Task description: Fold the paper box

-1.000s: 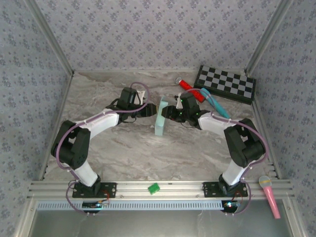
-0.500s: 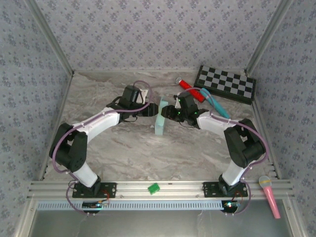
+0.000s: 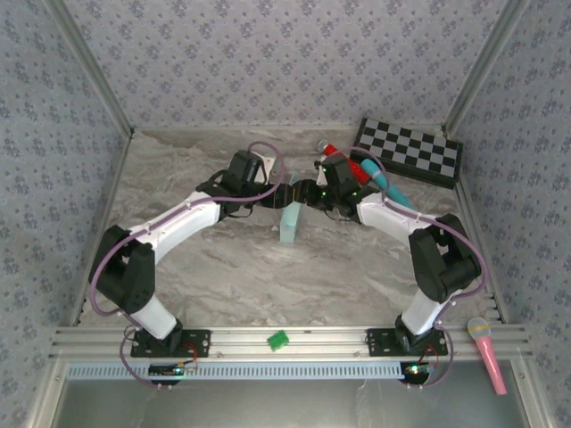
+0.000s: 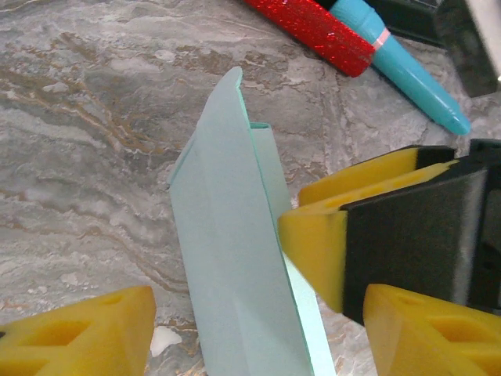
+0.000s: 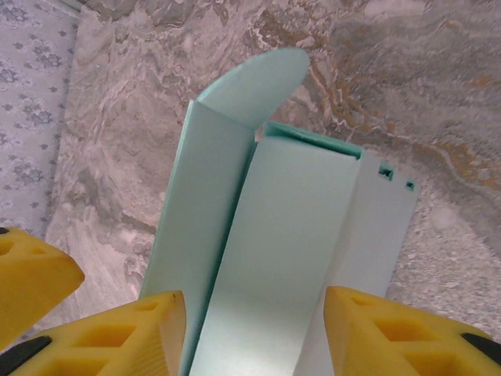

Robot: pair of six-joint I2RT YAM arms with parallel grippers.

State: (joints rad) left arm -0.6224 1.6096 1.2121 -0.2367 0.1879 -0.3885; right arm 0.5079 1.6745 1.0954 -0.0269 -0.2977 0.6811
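- The left jaws stand wide apart and hold nothing. Their yellow foam fingers point(image 4: 78, 337) sit on both sides of the paper box point(image 4: 235, 266), a tall, thin box of pale sky-blue card. In the left wrist view, bare tabletop shows between the card and the finger at 8 o'clock.
- The right jaws are part way apart and hold nothing. In the right wrist view, one yellow foam finger point(image 5: 117, 337) shows at 7 o'clock. The other shows at 5 o'clock.
- In the left wrist view, a right-arm finger point(image 4: 321, 235) presses on the flat side of the card at 3 o'clock.
- A round flap point(image 5: 258, 86) sticks out at the far end of the paper box, at 12 o'clock in the right wrist view.
- Seen from above, the paper box point(image 3: 291, 225) stands near the middle of the grey marble tabletop point(image 3: 223, 267), a little toward 12 o'clock. Its top end is right where the two sets of jaws meet.
- A red glittery stick point(image 4: 313, 27) and a teal marker pen point(image 4: 407, 74) lie touching each other at 1 o'clock from the paper box.
- A black and white checkered board point(image 3: 408, 152) lies in the 2 o'clock corner of the tabletop.
- On the metal rail point(image 3: 357, 337), a small green block point(image 3: 278, 339) sits at 6 o'clock. A pink toy microphone point(image 3: 488, 352) lies at 5 o'clock.
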